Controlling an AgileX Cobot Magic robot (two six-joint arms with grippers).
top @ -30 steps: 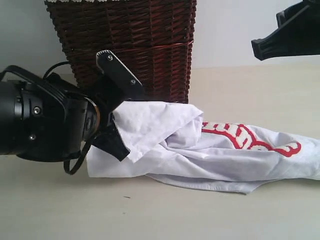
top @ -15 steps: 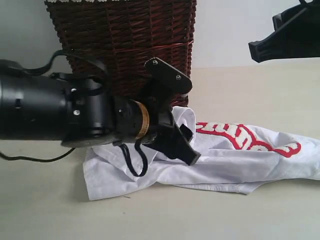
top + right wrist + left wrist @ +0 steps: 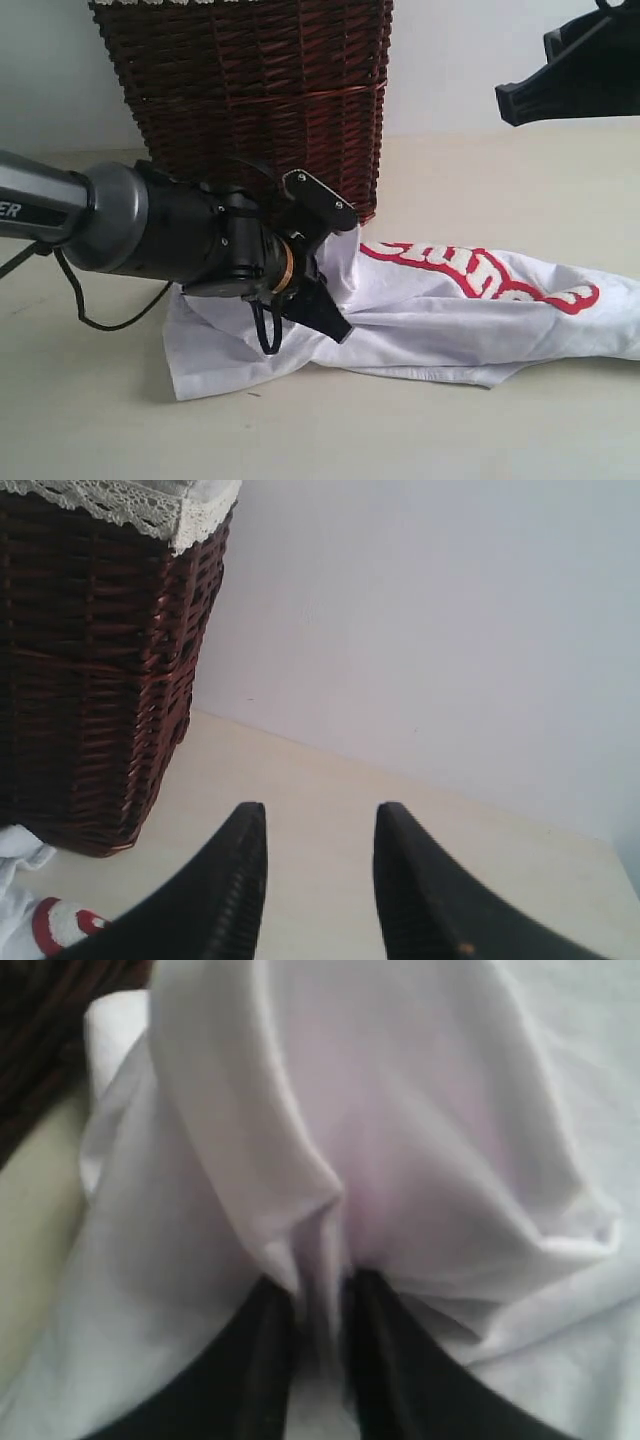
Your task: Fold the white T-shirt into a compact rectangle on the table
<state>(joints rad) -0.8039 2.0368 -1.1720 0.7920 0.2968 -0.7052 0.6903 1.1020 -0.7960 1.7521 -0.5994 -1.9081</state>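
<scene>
We see what looks like a lab test bench: bare cream table [image 3: 480,420], blank white wall [image 3: 450,70], one wicker basket [image 3: 260,100].

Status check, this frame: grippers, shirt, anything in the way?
Left gripper pinching a fold of the white T-shirt. Right gripper open, empty, held high. Shirt crumpled on the table, unfolded; wicker basket close behind.

The left arm [image 3: 40,200] was a grey tube bearing part of a printed word, widening into a rounded black wrist housing with a brass-coloured ring [image 3: 288,268]. A thin black cable [image 3: 105,327] looped beneath. The left tool [image 3: 345,275] had flat black fingers [image 3: 318,198] studded with small screws. The right tool [image 3: 318,880] was matte black and ribbed inside.
</scene>
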